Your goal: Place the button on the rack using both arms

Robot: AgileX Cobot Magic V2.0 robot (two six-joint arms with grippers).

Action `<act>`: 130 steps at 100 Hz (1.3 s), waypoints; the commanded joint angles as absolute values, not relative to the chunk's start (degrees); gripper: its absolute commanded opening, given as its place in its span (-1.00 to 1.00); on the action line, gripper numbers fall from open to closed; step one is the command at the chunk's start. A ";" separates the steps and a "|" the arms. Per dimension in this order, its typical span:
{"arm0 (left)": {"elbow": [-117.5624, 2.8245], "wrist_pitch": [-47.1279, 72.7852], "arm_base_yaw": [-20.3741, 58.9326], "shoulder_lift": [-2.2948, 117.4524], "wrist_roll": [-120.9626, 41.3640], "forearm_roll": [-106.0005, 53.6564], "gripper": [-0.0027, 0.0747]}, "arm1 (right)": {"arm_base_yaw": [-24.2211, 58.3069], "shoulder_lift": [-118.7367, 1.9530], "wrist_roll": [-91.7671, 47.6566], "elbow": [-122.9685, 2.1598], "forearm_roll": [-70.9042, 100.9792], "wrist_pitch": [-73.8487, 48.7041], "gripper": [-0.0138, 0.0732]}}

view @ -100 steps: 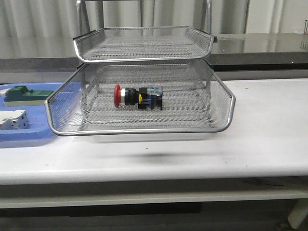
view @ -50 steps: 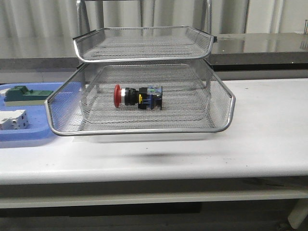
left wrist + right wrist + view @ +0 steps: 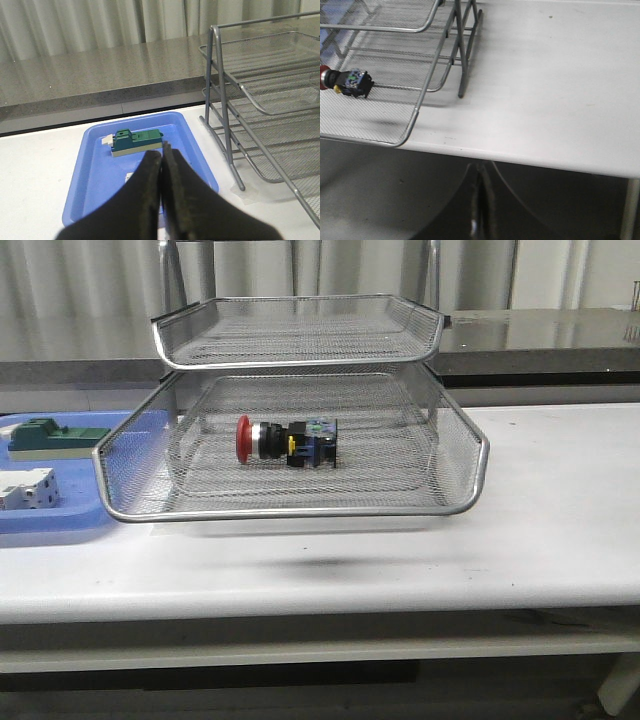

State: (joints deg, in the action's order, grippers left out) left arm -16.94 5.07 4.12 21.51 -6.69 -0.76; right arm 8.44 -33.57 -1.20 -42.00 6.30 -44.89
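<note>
The button [image 3: 286, 441], red head to the left and blue-yellow block to the right, lies on its side in the lower tier of the silver wire-mesh rack [image 3: 300, 510]. It also shows in the right wrist view [image 3: 346, 82] on the mesh tier [image 3: 415, 115]. Neither gripper shows in the front view. My left gripper [image 3: 162, 150] is shut and empty above the blue tray, left of the rack's posts [image 3: 222, 107]. My right gripper [image 3: 481, 172] is shut and empty, above and in front of the table's front edge.
A flat blue tray [image 3: 60, 525] at the left of the table holds a green block [image 3: 55, 437] and a white breaker [image 3: 25, 488]; the tray [image 3: 90, 165] and green block [image 3: 136, 141] also show in the left wrist view. A grey counter runs behind the table.
</note>
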 commanded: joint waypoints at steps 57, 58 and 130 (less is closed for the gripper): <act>-18.60 0.47 4.16 21.78 -6.20 -1.27 -0.92 | 21.08 -67.15 -15.54 -43.83 25.21 -33.81 -0.84; -18.60 0.47 4.16 21.78 -6.20 -1.27 -0.92 | 21.70 -67.72 -15.54 -43.89 25.21 -33.50 -0.84; -18.60 0.47 4.16 21.78 -6.20 -1.27 -0.92 | 42.59 -92.18 -15.54 -56.66 18.01 -29.54 -0.83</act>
State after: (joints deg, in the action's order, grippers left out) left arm -16.94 5.07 4.12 21.51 -6.69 -0.76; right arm 41.51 -91.98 -14.86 -53.13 19.84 -31.14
